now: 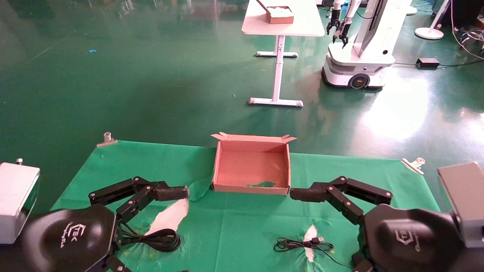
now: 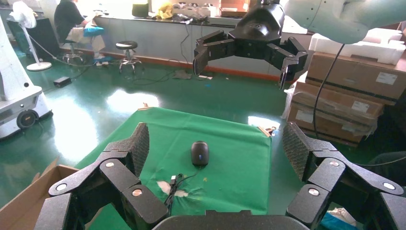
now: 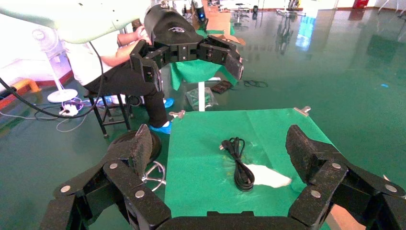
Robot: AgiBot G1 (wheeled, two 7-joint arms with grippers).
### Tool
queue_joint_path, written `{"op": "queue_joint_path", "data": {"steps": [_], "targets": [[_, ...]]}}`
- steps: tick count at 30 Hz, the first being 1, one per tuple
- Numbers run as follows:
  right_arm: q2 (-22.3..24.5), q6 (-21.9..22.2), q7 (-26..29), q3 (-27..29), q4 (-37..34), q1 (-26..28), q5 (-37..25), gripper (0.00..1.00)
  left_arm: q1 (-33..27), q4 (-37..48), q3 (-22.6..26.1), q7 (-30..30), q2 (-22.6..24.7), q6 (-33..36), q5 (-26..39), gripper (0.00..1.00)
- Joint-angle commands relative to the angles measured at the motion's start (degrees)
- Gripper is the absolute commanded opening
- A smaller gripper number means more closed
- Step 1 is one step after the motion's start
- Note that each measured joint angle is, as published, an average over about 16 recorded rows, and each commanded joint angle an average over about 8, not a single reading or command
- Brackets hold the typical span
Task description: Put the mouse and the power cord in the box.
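The brown cardboard box (image 1: 221, 166) sits open at the far middle of the green cloth, with nothing in it. The coiled power cord (image 1: 159, 238) (image 3: 239, 160) lies near the front left, beside my left gripper (image 1: 174, 193) (image 2: 218, 143), which hovers open and empty, pointing at the box's left side. The black mouse (image 2: 199, 153) rests on the cloth's right part; in the head view only its thin cable (image 1: 302, 244) shows, the mouse hidden under my right arm. My right gripper (image 1: 302, 194) (image 3: 218, 146) hangs open and empty by the box's front right corner.
White tears (image 1: 170, 217) show in the cloth near the cord and the cable. Metal clips (image 1: 107, 139) (image 1: 414, 164) hold the cloth's far corners. Beyond, on the green floor, stand a white table (image 1: 281, 26) and another robot (image 1: 359, 49).
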Motion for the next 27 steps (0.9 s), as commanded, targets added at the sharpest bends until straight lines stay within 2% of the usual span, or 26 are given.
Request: {"op": "queue_joint_path", "data": {"steps": [1,27], "targets": [[0.0,0.0,0.0,0.0,0.0,0.0,0.0,1.0,0.0,0.0,0.0,0.0,0.0,0.0,0.0,1.0],[0.0,0.0,0.0,0.0,0.0,0.0,0.0,1.0,0.0,0.0,0.0,0.0,0.0,0.0,0.0,1.0]]}}
